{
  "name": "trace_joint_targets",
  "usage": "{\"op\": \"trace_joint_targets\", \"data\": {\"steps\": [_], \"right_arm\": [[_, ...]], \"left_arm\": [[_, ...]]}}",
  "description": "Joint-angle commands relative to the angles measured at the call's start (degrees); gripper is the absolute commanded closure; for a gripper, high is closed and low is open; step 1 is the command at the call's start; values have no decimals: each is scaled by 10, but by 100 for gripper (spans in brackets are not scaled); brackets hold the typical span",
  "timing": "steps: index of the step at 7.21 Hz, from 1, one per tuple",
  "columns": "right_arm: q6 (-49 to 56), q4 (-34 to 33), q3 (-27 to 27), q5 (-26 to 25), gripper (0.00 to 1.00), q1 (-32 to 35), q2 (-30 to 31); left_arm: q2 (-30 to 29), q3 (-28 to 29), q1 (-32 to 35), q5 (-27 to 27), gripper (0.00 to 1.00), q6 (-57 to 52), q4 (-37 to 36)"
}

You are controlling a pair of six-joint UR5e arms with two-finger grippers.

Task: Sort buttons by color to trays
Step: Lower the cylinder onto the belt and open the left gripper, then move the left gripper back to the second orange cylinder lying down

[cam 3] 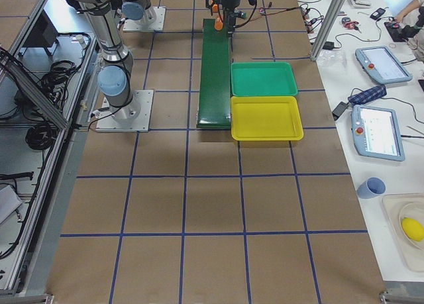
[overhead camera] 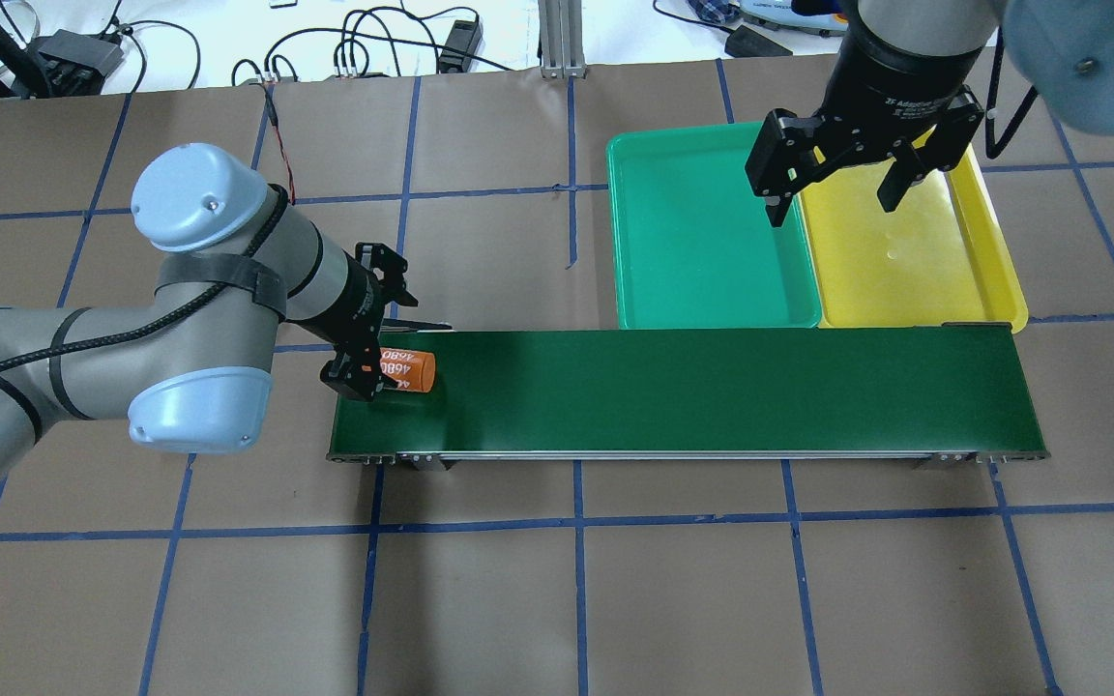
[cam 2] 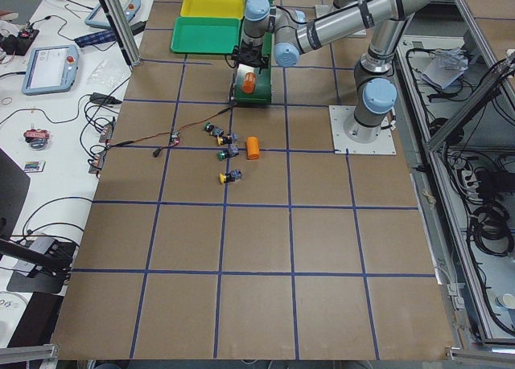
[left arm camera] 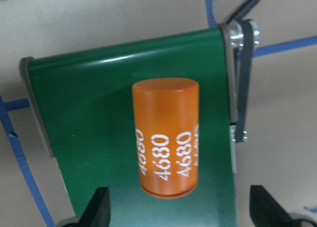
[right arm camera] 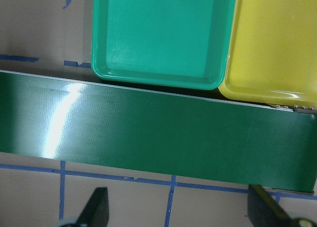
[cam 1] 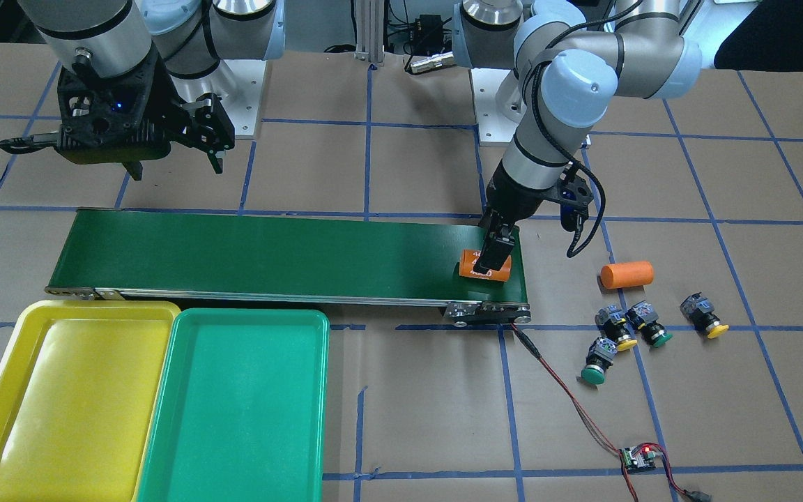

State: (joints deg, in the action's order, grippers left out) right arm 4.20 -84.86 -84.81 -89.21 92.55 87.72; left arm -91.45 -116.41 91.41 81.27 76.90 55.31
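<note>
- Long conveyor belt (cam 1: 269,254) across the table, with yellow tray (cam 1: 95,307) and green tray (cam 1: 248,315) side by side against one end.
- Right gripper (overhead camera: 833,205) hanging above the trays, jaws spread.
- Left gripper (left arm camera: 181,209) with jaws wide, above the orange cylinder (left arm camera: 166,143) (marked 4680) lying on the belt.
- Four buttons (cam 1: 649,325) on the table past the other end, well apart from the trays.

The left arm (overhead camera: 180,329) stretches out low, wrist bent downward, and the left gripper (cam 1: 496,252) points down with fingers spread wide. The right arm (overhead camera: 905,58) holds the right gripper (overhead camera: 833,203) up high — pointing straight down, fingers likewise parted.
</note>
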Motion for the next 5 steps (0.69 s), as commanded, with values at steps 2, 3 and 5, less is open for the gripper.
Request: {"op": "trace_joint_targets", "data": {"steps": [2, 3, 5], "right_arm": [[0, 1, 0, -3, 0, 1, 1], [-8, 0, 0, -2, 0, 2, 1], [-55, -10, 1, -4, 0, 7, 2]], "left_arm": [[20, 53, -97, 48, 0, -264, 121], [20, 52, -156, 48, 0, -351, 123], [18, 46, -246, 49, 0, -481, 125]]}}
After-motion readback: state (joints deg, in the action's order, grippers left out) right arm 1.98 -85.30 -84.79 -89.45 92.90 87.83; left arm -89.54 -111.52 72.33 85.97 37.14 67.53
